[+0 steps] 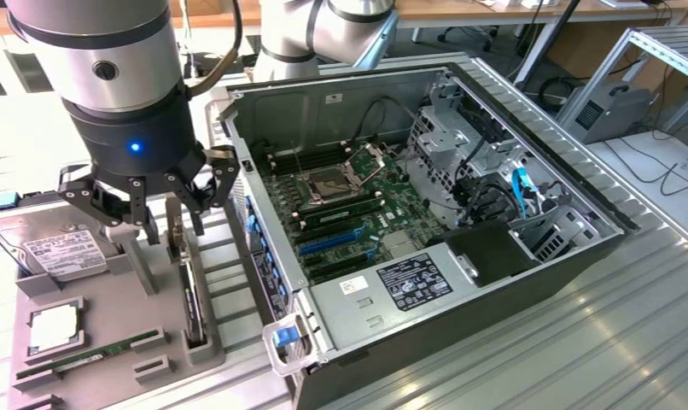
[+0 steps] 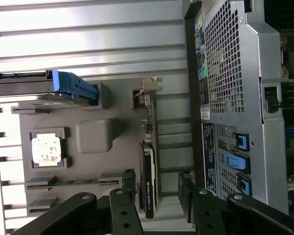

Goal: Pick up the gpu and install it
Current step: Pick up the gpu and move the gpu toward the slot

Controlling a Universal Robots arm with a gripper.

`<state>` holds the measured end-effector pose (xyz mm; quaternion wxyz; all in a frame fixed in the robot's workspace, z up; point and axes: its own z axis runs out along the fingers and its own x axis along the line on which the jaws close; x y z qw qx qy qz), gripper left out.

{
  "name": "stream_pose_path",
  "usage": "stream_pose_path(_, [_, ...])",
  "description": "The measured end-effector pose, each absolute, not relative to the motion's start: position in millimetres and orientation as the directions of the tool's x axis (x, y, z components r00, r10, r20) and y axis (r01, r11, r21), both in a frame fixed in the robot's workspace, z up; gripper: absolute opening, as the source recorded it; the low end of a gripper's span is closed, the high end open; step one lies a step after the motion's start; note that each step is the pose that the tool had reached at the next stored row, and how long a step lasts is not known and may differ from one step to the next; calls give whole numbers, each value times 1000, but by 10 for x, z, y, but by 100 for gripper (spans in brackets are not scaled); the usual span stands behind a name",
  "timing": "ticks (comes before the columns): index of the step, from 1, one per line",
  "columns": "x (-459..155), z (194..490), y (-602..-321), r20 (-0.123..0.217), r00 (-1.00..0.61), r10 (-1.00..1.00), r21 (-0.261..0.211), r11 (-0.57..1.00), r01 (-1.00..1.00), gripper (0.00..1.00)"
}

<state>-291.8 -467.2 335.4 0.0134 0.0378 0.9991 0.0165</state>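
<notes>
The gpu (image 1: pixel 191 295) stands on edge in a slot of the grey parts tray (image 1: pixel 116 299) at the exterior view's left, a thin dark card. In the wrist view the gpu (image 2: pixel 149 169) appears edge-on, black fan shroud at one side and silver bracket (image 2: pixel 152 85) at its far end. My gripper (image 1: pixel 173 224) hangs just above the card's upper end, open. Its two black fingers (image 2: pixel 127 198) stand either side of the card's edge in the wrist view, gripper (image 2: pixel 157 198) holding nothing. Whether the fingers touch the card is unclear.
The open computer case (image 1: pixel 572 248) lies right of the tray, motherboard (image 1: pixel 344 205) and blue-latched slots (image 1: pixel 327 243) exposed; its rear panel (image 2: pixel 230 98) is close to the card. On the tray sit a hard drive (image 1: pixel 54 248), a processor (image 1: pixel 54 329) and a RAM stick (image 1: pixel 88 354).
</notes>
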Motion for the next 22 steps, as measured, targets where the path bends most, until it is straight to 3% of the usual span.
stream_pose_path(22, [-2964, 3109, -4702, -25, -997, 76, 34, 997, 75, 48])
